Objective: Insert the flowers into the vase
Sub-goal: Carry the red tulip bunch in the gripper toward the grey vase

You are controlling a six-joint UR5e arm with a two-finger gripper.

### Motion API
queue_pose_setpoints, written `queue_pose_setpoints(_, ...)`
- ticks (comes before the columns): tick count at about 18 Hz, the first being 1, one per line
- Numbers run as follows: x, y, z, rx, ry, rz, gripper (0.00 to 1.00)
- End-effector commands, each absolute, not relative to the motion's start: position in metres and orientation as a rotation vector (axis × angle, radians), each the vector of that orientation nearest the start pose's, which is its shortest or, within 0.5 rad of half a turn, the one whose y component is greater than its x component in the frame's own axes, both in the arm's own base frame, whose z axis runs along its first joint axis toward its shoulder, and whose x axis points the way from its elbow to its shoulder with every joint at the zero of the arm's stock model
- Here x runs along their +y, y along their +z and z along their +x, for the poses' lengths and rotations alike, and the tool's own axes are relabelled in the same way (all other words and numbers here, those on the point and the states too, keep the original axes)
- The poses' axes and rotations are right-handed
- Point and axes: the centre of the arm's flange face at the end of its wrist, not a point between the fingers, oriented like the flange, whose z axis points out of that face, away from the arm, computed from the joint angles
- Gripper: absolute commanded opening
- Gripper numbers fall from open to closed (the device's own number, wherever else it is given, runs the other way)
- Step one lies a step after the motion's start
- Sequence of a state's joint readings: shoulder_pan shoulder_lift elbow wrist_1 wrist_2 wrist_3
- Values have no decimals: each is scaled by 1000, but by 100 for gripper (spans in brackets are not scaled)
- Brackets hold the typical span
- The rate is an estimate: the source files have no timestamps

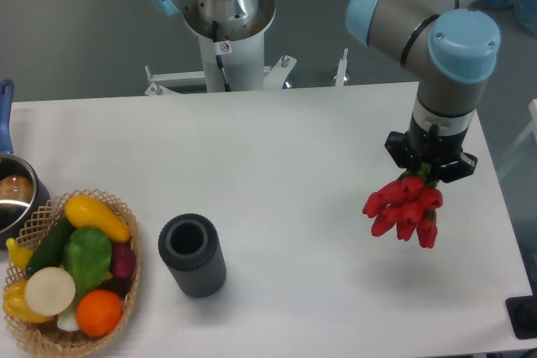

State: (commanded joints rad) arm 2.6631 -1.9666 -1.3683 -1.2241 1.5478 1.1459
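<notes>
The bunch of red tulips [406,207] hung at the right of the frame, lifted off the white tabletop [319,148], buds fanning downward and toward the lower left, a faint shadow beneath them. Such a bunch looked light and soft, probably artificial; the buds would splay and could catch on a rim, so the sensible hold was on the gathered stems, well behind the heads. That was where the gripper [430,167] sat: it hung directly above the bunch, a scrap of green stem showing at its underside, and the bunch hanging clear of the tabletop suggested the fingers were pinched on the stems, though the fingers themselves were hidden from this angle and their spread could not be read. The vase [192,255], a dark ribbed cylinder, stood at the lower left, mouth open upward, well apart from the flowers. Just beside it further left was a woven basket of vegetables and fruit [70,272], with a metal pot [14,197] at the left edge
</notes>
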Motion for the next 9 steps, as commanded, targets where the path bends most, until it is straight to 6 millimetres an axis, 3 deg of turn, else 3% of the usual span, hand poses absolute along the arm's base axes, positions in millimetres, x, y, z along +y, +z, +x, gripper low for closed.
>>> queue_pose_setpoints(9,455,415,-503,15,163,-2951,0)
